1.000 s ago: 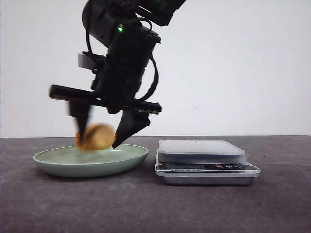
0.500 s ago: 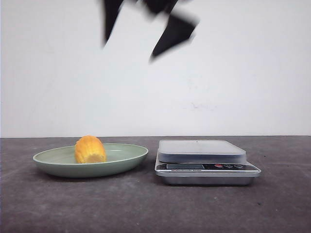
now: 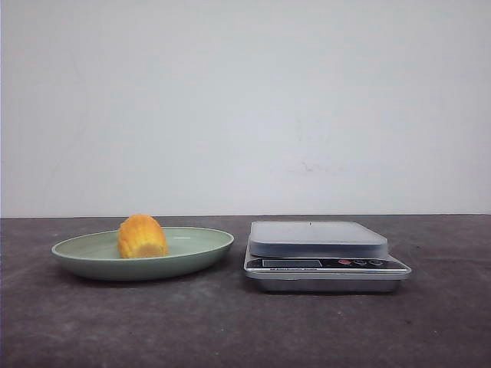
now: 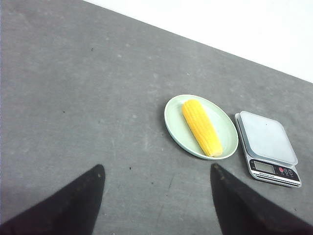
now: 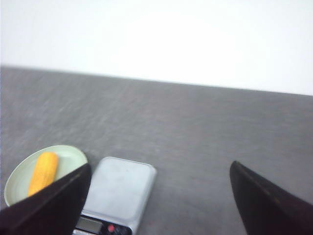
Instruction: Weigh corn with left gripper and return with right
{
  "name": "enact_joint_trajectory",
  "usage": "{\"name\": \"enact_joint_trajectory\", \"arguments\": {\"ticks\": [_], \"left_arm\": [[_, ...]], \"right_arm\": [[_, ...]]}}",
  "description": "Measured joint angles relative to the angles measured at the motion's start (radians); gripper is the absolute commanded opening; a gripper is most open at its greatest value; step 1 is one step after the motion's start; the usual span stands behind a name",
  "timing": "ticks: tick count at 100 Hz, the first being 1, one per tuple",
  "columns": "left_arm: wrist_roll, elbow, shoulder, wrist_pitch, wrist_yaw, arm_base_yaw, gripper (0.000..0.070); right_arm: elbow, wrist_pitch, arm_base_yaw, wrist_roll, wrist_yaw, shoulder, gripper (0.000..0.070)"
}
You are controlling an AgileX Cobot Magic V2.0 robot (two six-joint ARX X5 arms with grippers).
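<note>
The yellow corn [image 3: 142, 237] lies on the pale green plate [image 3: 192, 249] at the left of the table. It shows as a long cob in the left wrist view [image 4: 201, 127] and in the right wrist view [image 5: 43, 171]. The silver scale [image 3: 322, 253] stands to the right of the plate with nothing on its platform [image 4: 266, 137]. My left gripper [image 4: 157, 171] is open and empty, high above the table, away from the plate. My right gripper [image 5: 159, 169] is open and empty, high above the scale [image 5: 120, 193]. Neither gripper shows in the front view.
The dark grey table [image 3: 245, 330] runs back to a white wall [image 3: 245, 100]. The plate [image 4: 173, 122] and the scale sit side by side near the table's middle.
The gripper that stood over the plate by the corn has let it go and risen out of the front view. The corn has settled on the plate.
</note>
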Motion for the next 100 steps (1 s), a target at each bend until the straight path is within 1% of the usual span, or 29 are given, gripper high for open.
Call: {"name": "enact_joint_trajectory", "arguments": {"ticks": [14, 29, 33, 39, 45, 47, 49, 52, 53, 54, 55, 56, 57, 58, 59, 60, 61, 65, 80, 100], "left_arm": [[0.002, 0.000, 0.000, 0.000, 0.001, 0.000, 0.0405], [0.002, -0.028, 0.000, 0.000, 0.002, 0.000, 0.0404], [0.002, -0.039, 0.000, 0.002, 0.008, 0.000, 0.0403], [0.002, -0.060, 0.000, 0.024, 0.021, 0.000, 0.0389], [0.002, -0.082, 0.000, 0.049, 0.023, 0.000, 0.0386], [0.002, -0.089, 0.000, 0.055, 0.023, 0.000, 0.0374], [0.002, -0.095, 0.000, 0.060, 0.023, 0.000, 0.0359], [0.003, -0.103, 0.000, 0.067, 0.023, 0.000, 0.0290], [0.003, -0.105, 0.000, 0.069, 0.023, 0.000, 0.0278], [0.004, -0.108, 0.000, 0.072, 0.023, 0.000, 0.0237], [0.006, -0.110, 0.000, 0.074, 0.023, 0.000, 0.0222], [0.006, -0.112, 0.000, 0.077, 0.023, 0.000, 0.0191], [0.007, -0.114, 0.000, 0.081, 0.023, 0.000, 0.0139], [0.008, -0.116, 0.000, 0.085, 0.023, 0.000, 0.0102], [0.010, -0.118, 0.000, 0.089, 0.023, 0.000, 0.0061], [0.011, -0.121, 0.000, 0.094, 0.023, 0.000, 0.0038], [0.011, -0.123, 0.000, 0.099, 0.023, 0.000, 0.0000], [0.018, -0.132, 0.000, 0.120, 0.023, 0.000, 0.0010], [0.029, -0.158, 0.000, 0.173, 0.023, 0.000, 0.0010], [0.029, -0.158, 0.000, 0.169, 0.023, 0.000, 0.0015]], "right_arm": [[-0.032, -0.069, -0.010, 0.032, -0.007, -0.153, 0.0548], [-0.174, -0.141, -0.015, 0.094, -0.007, -0.285, 0.0544], [-0.227, -0.149, -0.015, 0.110, -0.006, -0.324, 0.0533], [-0.310, -0.148, -0.015, 0.131, -0.006, -0.385, 0.0498], [-0.392, -0.142, -0.015, 0.146, -0.008, -0.446, 0.0428], [-0.418, -0.138, -0.016, 0.151, -0.008, -0.463, 0.0391], [-0.444, -0.133, -0.016, 0.153, -0.008, -0.480, 0.0339], [-0.479, -0.121, -0.016, 0.159, -0.008, -0.501, 0.0236], [-0.490, -0.116, -0.016, 0.160, -0.008, -0.507, 0.0195], [-0.501, -0.110, -0.016, 0.161, -0.008, -0.512, 0.0152], [-0.511, -0.105, -0.016, 0.162, -0.008, -0.517, 0.0106], [-0.521, -0.099, -0.016, 0.163, -0.008, -0.521, 0.0058], [-0.530, -0.093, -0.016, 0.164, -0.008, -0.525, 0.0009], [-0.539, -0.089, -0.016, 0.164, -0.008, -0.528, 0.0000], [-0.547, -0.084, -0.016, 0.165, -0.008, -0.531, 0.0000], [-0.555, -0.079, -0.016, 0.166, -0.008, -0.534, 0.0000], [-0.563, -0.072, -0.016, 0.166, -0.008, -0.537, 0.0012], [-0.591, -0.047, -0.016, 0.166, -0.008, -0.547, 0.0011], [-0.635, 0.026, -0.016, 0.166, -0.010, -0.558, 0.0011], [-0.637, 0.018, -0.016, 0.168, -0.011, -0.559, 0.0011]]}}
